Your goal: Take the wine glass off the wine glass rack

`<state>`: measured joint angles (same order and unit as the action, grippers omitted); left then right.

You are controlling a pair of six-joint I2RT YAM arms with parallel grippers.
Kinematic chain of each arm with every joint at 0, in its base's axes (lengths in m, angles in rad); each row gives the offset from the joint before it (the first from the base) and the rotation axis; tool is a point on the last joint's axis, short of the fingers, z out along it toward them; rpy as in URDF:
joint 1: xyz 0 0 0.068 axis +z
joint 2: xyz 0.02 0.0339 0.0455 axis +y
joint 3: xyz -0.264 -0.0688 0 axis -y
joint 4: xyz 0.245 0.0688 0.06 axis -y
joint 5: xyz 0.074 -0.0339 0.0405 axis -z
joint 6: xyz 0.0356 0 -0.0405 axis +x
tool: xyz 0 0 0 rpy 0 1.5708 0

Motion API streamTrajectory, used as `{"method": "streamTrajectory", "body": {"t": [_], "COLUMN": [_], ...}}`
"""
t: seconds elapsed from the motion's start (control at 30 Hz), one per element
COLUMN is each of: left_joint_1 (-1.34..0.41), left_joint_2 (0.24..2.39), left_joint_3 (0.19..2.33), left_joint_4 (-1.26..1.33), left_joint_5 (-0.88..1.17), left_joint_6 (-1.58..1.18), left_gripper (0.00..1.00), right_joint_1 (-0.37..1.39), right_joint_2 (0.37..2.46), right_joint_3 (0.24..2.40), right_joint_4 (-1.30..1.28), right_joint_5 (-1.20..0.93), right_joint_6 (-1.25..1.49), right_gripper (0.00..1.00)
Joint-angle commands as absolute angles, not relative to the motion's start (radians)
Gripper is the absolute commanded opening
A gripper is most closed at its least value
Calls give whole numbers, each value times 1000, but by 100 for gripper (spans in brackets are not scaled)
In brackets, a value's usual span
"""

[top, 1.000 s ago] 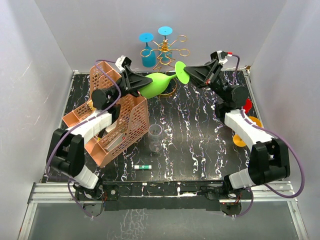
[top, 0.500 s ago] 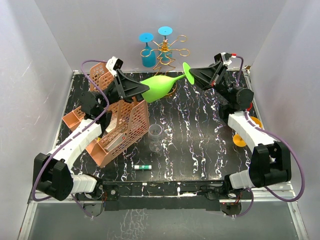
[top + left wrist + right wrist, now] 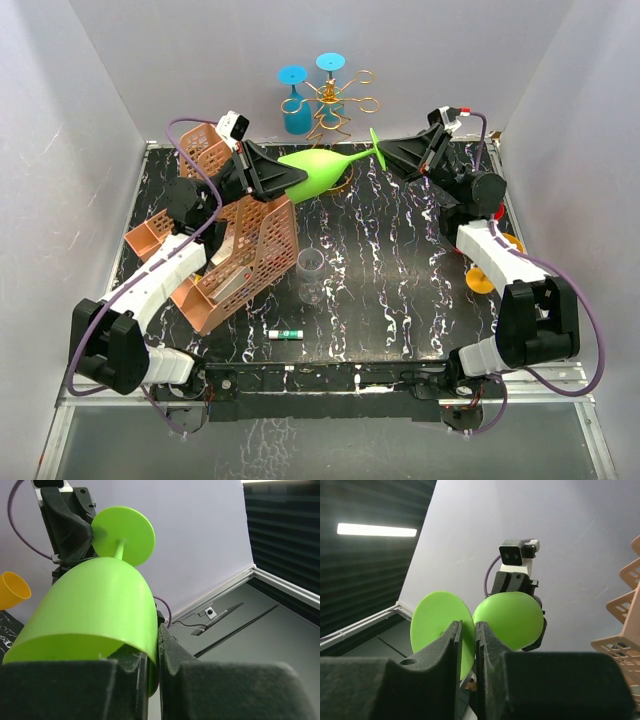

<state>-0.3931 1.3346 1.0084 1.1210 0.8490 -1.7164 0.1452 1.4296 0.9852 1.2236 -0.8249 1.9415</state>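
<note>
A green wine glass [image 3: 318, 168] lies level in the air in front of the gold wire wine glass rack [image 3: 336, 100], clear of it. My left gripper [image 3: 288, 178] is shut on the rim of its bowl [image 3: 95, 610]. My right gripper [image 3: 383, 150] is opening at its round foot [image 3: 432, 625]. In the left wrist view the gripper [image 3: 159, 635] pinches the bowl wall. In the right wrist view the gripper [image 3: 468, 630] is opening around the foot's edge, with the bowl [image 3: 512, 617] behind. Two blue glasses [image 3: 296, 105] hang on the rack.
A pink mesh organizer [image 3: 245, 240] lies tipped under my left arm. A clear glass [image 3: 311, 275] stands mid-table, with a small marker [image 3: 285, 334] near the front. An orange glass [image 3: 488, 272] lies by my right arm, and a red object [image 3: 496, 210] sits behind it.
The green glass has barely moved but has turned a little, and my right gripper has begun to open. My left elbow has swung out and the right gripper has shifted slightly to the right.
</note>
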Motion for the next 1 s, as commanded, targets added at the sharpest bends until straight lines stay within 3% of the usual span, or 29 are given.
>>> {"method": "streamTrajectory", "body": {"t": [0.0, 0.13, 0.4, 0.47, 0.53, 0.7, 0.97], "left_joint_1": [-400, -401, -408, -410, -412, -479, -750], "left_joint_2": [1298, 1229, 1106, 1093, 1085, 1083, 1222], "left_joint_3": [1020, 1003, 1031, 1072, 1100, 1184, 1363], "left_joint_4": [1129, 991, 582, 433, 318, 29, -339], "left_joint_5": [840, 827, 796, 793, 782, 686, 434], "left_joint_6": [-1680, -1574, -1345, -1252, -1195, -1052, -833], "left_gripper": [0, 0, 0, 0, 0, 0, 0], "right_joint_1": [138, 97, 27, 15, 14, 21, 101], "right_joint_2": [1392, 1326, 1230, 1228, 1219, 1143, 1108], "right_joint_3": [1017, 1045, 1147, 1234, 1323, 1339, 1363], "right_joint_4": [1107, 824, 146, -88, -285, -447, -595], "right_joint_5": [-938, -967, -974, -920, -808, -520, -47], "right_joint_6": [1716, 1500, 972, 792, 630, 470, 404], "right_gripper": [22, 41, 59, 64, 78, 99, 99]}}
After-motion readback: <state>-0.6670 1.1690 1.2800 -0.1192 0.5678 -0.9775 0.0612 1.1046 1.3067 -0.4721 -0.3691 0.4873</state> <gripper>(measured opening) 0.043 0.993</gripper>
